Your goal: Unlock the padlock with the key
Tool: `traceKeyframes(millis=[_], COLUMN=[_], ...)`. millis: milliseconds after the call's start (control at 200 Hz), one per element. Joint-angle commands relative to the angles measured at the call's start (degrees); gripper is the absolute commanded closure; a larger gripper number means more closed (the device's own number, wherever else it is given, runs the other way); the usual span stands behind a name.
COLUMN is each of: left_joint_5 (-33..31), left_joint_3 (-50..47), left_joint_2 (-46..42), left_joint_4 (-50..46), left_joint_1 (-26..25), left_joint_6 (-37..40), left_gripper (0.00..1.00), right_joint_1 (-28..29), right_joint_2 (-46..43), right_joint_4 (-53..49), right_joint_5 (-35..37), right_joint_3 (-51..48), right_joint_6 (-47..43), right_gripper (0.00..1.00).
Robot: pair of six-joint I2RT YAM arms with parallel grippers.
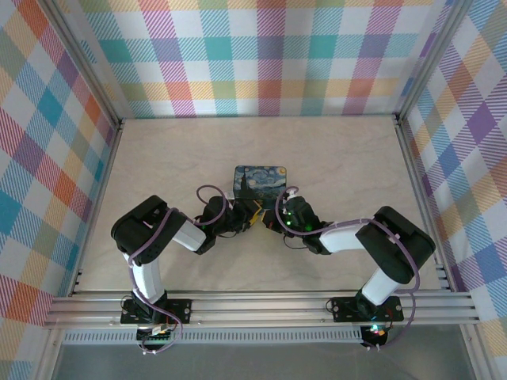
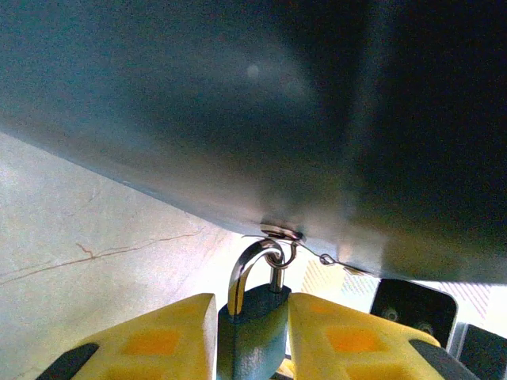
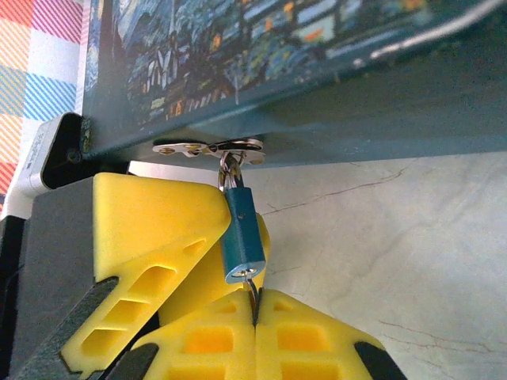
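In the middle of the counter [image 1: 333, 158], seen from above, the left arm [image 1: 178, 233] and the right arm [image 1: 348, 233] reach in to the front of the painted tin [image 1: 261, 180]. In the left wrist view, the left fingers [image 2: 166, 340] squeeze the little blue padlock [image 2: 255, 317] from both sides. Its shackle [image 2: 252, 257] hangs from the tin's clasp [image 2: 281, 233]. In the right wrist view, the right fingers [image 3: 317, 340] are pinched on the key [image 3: 252, 294], and its tip sits in the hole under the padlock. The turn should be slow and straight, while the left fingers hold the lock steady so it cannot twist.
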Motion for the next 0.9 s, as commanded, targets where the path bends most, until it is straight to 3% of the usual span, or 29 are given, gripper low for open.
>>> traceKeyframes(millis=[0, 220, 510, 715, 895], left_joint_5=[-0.33, -0.58, -1.02, -0.72, -0.13], left_joint_3=[0.96, 0.81, 0.69, 1.19, 2.15], left_joint_2=[0.90, 0.83, -0.84, -2.61, -4.76], left_joint_4=[1.68, 1.60, -0.87, -5.18, -12.86], left_joint_1=[-0.79, -0.80, -0.82, -0.80, -0.82], left_joint_6=[-0.70, -0.65, -0.26, -0.67, -1.49], left_gripper=[0.72, 0.81, 0.96, 1.00, 1.00], right_joint_1=[0.43, 0.40, 0.24, 0.07, -0.27], right_joint_2=[-0.79, -1.74, -4.91, -8.53, -14.31], right_joint_4=[1.66, 0.53, -6.10, -10.96, -16.66], right_joint_5=[-0.69, -0.31, 2.29, 6.20, 10.64], right_joint_3=[1.75, 1.99, 1.07, -0.57, -0.30], right_joint_6=[3.82, 4.14, 0.63, -2.85, -12.36], right_gripper=[0.97, 0.93, 0.65, 0.49, 0.36])
